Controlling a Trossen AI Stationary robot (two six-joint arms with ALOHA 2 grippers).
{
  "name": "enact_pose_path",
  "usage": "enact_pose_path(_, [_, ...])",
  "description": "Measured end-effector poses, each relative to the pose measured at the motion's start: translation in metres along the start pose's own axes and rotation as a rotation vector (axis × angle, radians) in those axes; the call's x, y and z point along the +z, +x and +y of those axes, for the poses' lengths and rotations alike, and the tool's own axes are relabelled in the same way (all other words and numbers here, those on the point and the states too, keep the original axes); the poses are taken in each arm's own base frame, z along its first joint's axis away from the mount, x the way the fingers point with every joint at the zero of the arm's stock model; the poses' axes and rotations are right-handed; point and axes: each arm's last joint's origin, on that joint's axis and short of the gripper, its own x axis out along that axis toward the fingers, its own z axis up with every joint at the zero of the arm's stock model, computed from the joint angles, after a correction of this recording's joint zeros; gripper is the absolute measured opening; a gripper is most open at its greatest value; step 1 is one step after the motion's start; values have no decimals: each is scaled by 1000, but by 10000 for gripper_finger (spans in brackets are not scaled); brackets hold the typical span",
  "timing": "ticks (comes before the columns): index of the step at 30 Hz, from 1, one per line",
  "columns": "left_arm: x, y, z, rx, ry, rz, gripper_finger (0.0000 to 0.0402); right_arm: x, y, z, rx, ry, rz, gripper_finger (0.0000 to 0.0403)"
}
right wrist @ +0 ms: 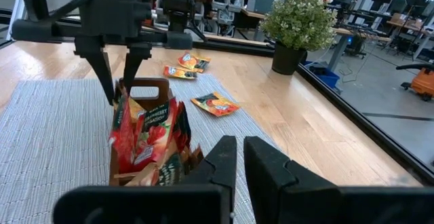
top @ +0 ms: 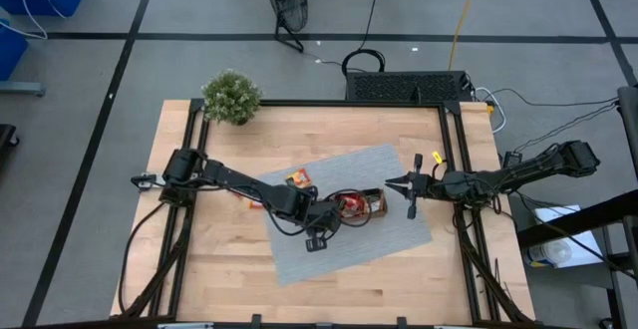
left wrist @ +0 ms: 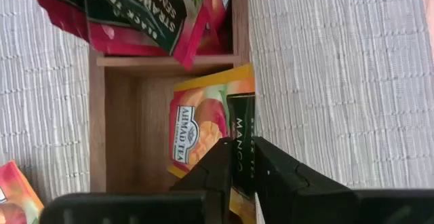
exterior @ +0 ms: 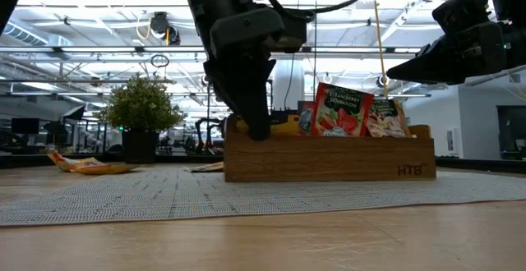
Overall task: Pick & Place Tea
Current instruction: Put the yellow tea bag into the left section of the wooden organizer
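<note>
Tea sachets are sitting in two places: standing in the wooden tray (top: 361,205) and lying loose on the table and mat. Your left gripper (left wrist: 238,173) is reaching down into the tray's end compartment, its fingers (left wrist: 211,168) nearly together and pinching the edge of an orange-yellow sachet (left wrist: 207,125) that is leaning against the tray wall right ahead of them.

Only the left wrist view is giving you the print: "AHMAD TEA" on the white badge, "MANGO" on the dark strip beside the fingertips. In the next compartment past the divider, the red sachets (left wrist: 139,17) are showing "BLACK TEA" and part of "STRAWBERRY SENSATION".

The low view is showing what the wrist view is hiding: the left gripper (exterior: 246,98) is slanting down at the tray's front wall, with a red sachet (exterior: 338,109) and a paler one (exterior: 386,117) standing upright to its side, and "HTB" stamped on the tray's corner.

The right wrist view is adding three loose sachets (right wrist: 214,104) beyond the tray, near the potted plant (right wrist: 296,22). The high view is placing one loose sachet (top: 298,177) behind the left arm, on the grey mat (top: 409,234).

Your right gripper (top: 402,183) is waiting just beside the tray's far end, off the mat's surface, fingers closed on nothing.
</note>
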Motion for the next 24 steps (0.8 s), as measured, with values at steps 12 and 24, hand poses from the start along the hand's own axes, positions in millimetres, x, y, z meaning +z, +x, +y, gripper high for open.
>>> enact_pose_path(12, [2, 0, 1, -2, -4, -17, 35, 0, 0, 0, 0, 0, 0, 18])
enact_pose_path(24, [2, 0, 1, -2, -8, -17, 49, 0, 0, 0, 0, 0, 0, 18])
